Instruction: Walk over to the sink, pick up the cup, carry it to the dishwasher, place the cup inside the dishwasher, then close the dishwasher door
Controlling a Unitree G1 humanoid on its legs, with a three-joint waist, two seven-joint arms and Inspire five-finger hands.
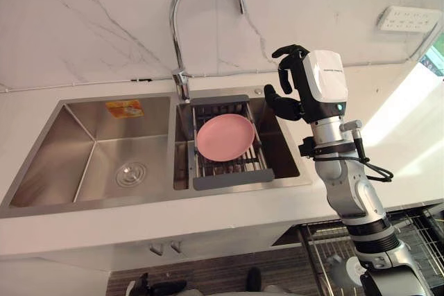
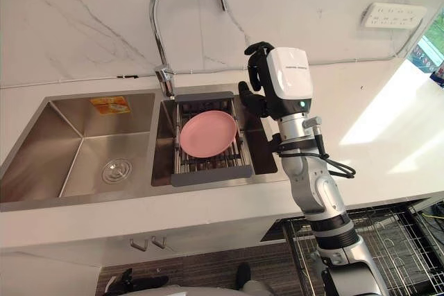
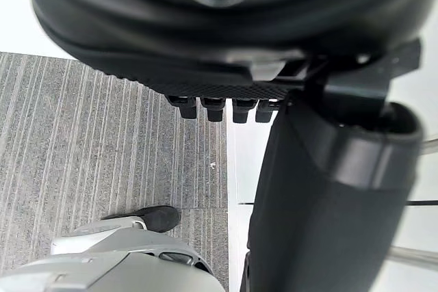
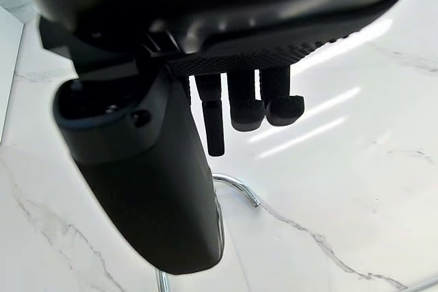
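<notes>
As the right hand hovers loose and empty over the sink's right basin | step: plate pick-up | next: reach for plate; pink plate sits racked

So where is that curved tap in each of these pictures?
Left eye view: the tap stands upper middle, behind the sink.
Right eye view: the tap is in the same spot, slightly further left.
Right wrist view: its chrome arch peeks out beside the robot hand.
Left wrist view: faces the striped floor, away from the sink.
Shared landmark: the white marble wall behind the tap.
</notes>
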